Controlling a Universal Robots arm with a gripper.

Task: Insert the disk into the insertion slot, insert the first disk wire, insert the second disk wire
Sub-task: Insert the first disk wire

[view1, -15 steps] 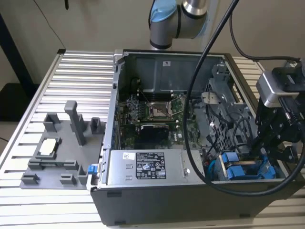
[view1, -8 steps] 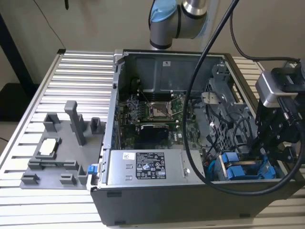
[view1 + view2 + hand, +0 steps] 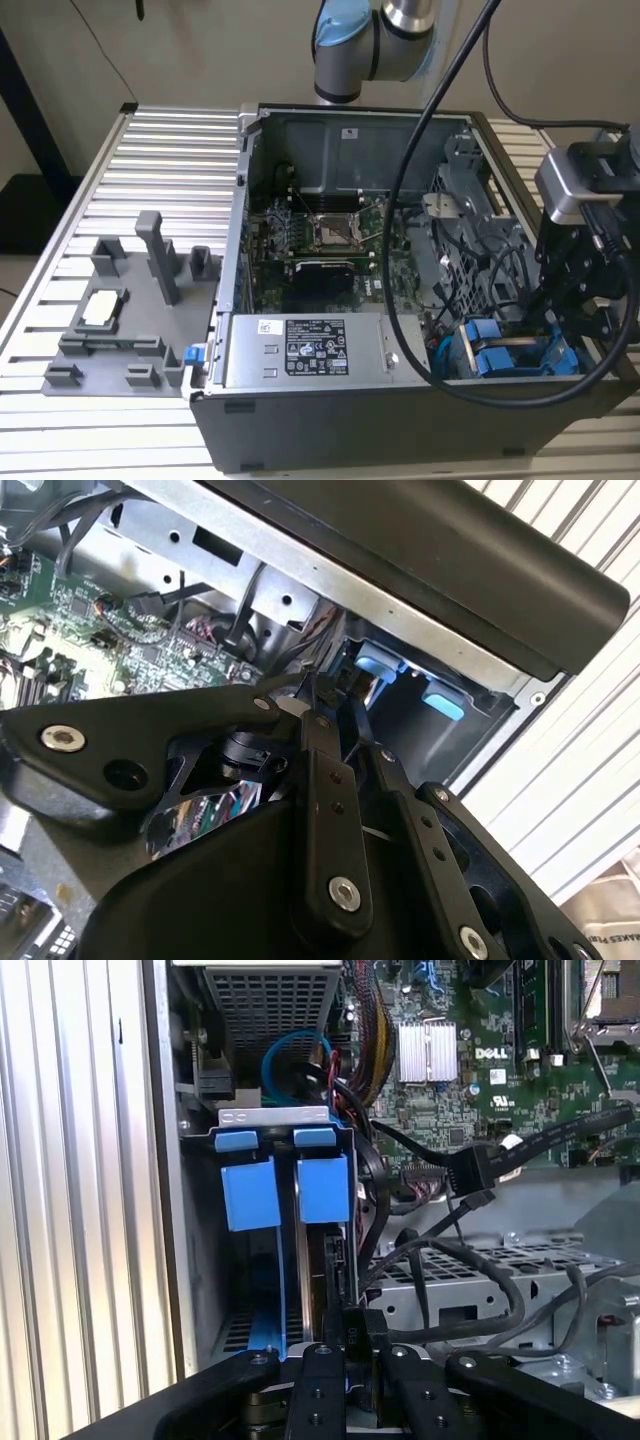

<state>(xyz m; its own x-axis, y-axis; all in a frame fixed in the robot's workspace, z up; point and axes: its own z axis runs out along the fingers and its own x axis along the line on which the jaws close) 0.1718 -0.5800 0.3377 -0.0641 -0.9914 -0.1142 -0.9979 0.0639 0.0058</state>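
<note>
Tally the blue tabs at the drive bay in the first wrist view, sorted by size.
Small tabs: 2
Large tabs: 2
Total: 4

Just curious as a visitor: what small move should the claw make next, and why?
Probably nudge it gently onward: the claw seems to pinch a black plug just short of the disk, which already stands in the insertion slot.
</note>
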